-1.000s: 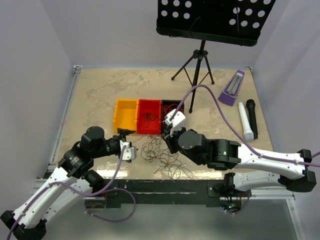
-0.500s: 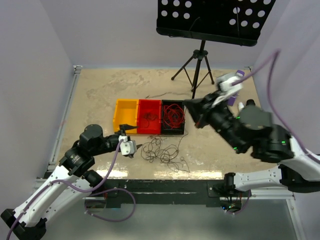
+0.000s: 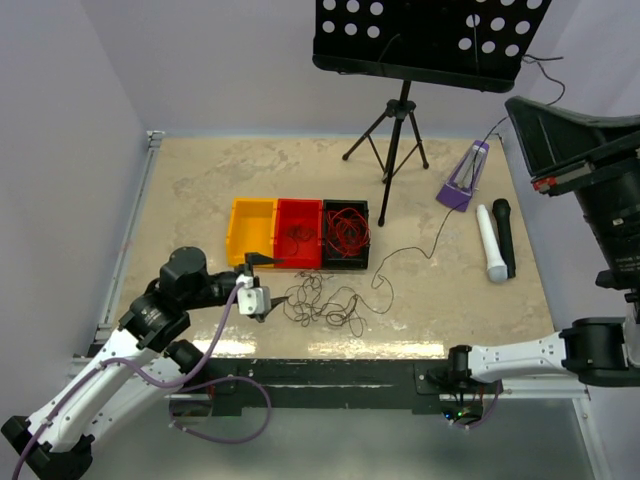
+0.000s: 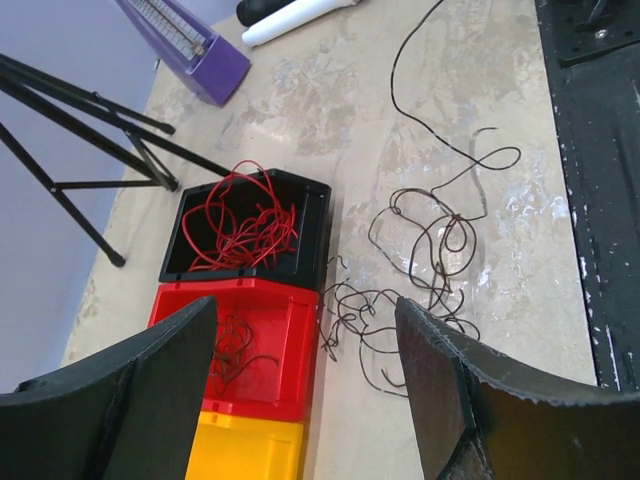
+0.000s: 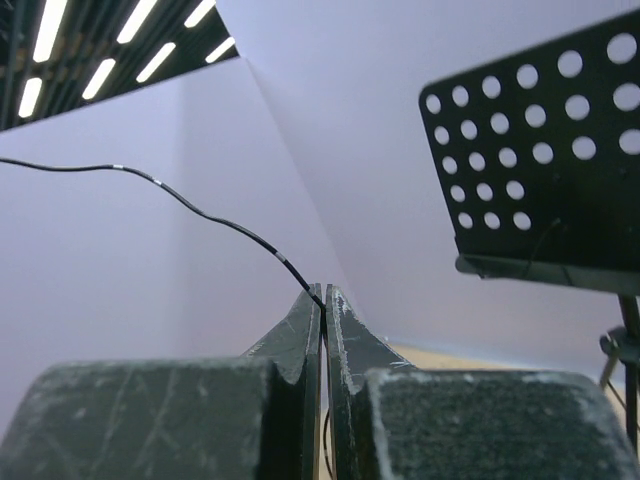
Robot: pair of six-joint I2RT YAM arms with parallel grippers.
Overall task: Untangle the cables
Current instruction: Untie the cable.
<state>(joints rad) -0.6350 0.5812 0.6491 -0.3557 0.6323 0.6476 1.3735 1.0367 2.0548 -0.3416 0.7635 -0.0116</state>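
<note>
A tangle of dark cables (image 3: 320, 300) lies on the table in front of three joined bins; it also shows in the left wrist view (image 4: 400, 290). Red cables (image 3: 346, 232) fill the black bin (image 4: 300, 190). A few dark cables lie in the red bin (image 3: 297, 232). My left gripper (image 3: 262, 283) is open and empty, well above the table just left of the tangle. My right gripper (image 5: 324, 292) is raised high at the far right (image 3: 520, 108), shut on one dark cable (image 5: 200, 212). That cable (image 3: 440, 225) trails down to the tangle.
The yellow bin (image 3: 250, 230) sits left of the red one. A music stand (image 3: 430, 30) on a tripod (image 3: 395, 130) stands at the back. A purple metronome (image 3: 463, 178), a white microphone (image 3: 487, 243) and a black microphone (image 3: 504, 235) lie at the right.
My right gripper rose from the tangle to high at the right, drawing one dark cable out of the pile. The tangle shrank and shifted. My left gripper edged slightly right.
</note>
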